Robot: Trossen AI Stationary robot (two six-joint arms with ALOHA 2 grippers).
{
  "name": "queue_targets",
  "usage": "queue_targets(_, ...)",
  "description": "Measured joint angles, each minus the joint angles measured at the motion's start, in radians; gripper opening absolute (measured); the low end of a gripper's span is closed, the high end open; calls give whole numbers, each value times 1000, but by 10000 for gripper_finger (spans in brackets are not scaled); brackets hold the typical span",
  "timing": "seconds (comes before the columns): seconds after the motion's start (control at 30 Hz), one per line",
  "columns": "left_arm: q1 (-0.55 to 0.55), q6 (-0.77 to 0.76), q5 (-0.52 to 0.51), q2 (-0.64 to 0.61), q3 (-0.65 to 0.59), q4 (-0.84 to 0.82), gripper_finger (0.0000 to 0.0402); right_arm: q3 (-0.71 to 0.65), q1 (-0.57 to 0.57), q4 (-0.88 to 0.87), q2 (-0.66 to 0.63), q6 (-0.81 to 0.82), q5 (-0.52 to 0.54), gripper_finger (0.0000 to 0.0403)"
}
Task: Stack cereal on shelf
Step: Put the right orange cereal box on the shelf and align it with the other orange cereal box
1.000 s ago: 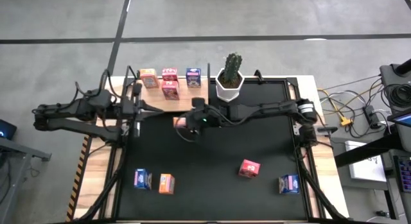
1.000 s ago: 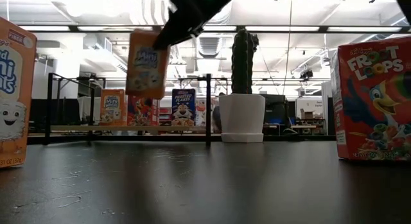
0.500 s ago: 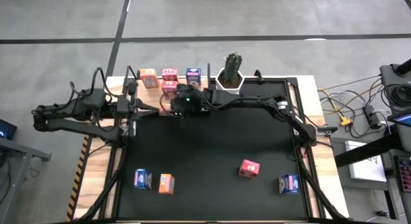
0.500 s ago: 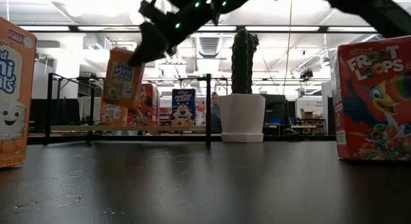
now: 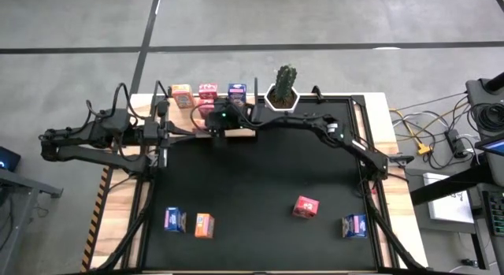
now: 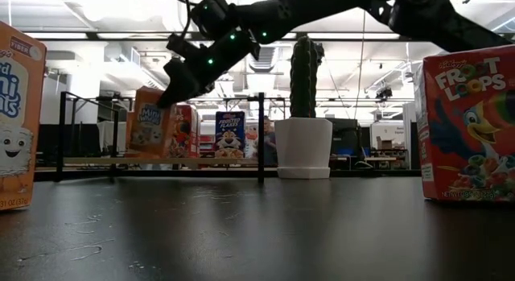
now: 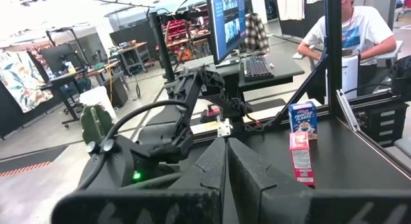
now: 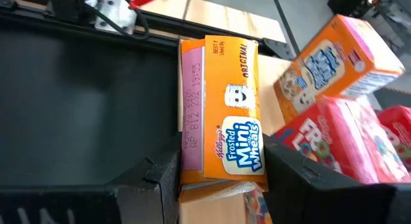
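My right gripper (image 6: 173,92) reaches across to the shelf (image 5: 186,112) at the table's far left and is shut on an orange cereal box (image 8: 221,121). The box (image 6: 149,130) hangs by the shelf board (image 6: 201,162). An orange box (image 5: 182,95), two pink boxes (image 5: 208,91) and a blue box (image 5: 237,94) stand on the shelf. My left gripper (image 5: 169,131) waits shut at the table's left edge, level with the shelf. My right gripper pinches the orange box by its broad front and back faces, at its upper end, one finger (image 8: 157,182) on each side. The fingers come slanting down from the table's right. The box hangs nearly upright, slightly tilted. I cannot tell whether its lower end (image 6: 145,154) touches the shelf board.
A cactus in a white pot (image 5: 282,94) stands just right of the shelf. Loose boxes stand near the front edge: blue (image 5: 175,220), orange (image 5: 204,225), pink (image 5: 305,206) and blue (image 5: 354,225). Thin black posts (image 6: 261,136) rise from the shelf edges.
My right gripper has carried the orange box from over the middle of the mat toward the table's far left and down, to the shelf. The box has stayed hanging below the fingers and has tipped a little.
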Motion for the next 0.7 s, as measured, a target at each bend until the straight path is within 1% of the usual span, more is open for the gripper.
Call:
queue_targets(0.17,0,0,0,0,0,0,1,-2,-7,1,0,11,0,169)
queue_targets(0.47,0,0,0,0,0,0,1,-6,-12,0,0,26,0,231)
queue_targets(0.63,0,-6,0,1,0,0,1,-6,-11,-11,0,30,0,255)
queue_targets(0.7,0,-13,0,6,0,-2,1,10,-11,-53,0,30,0,261)
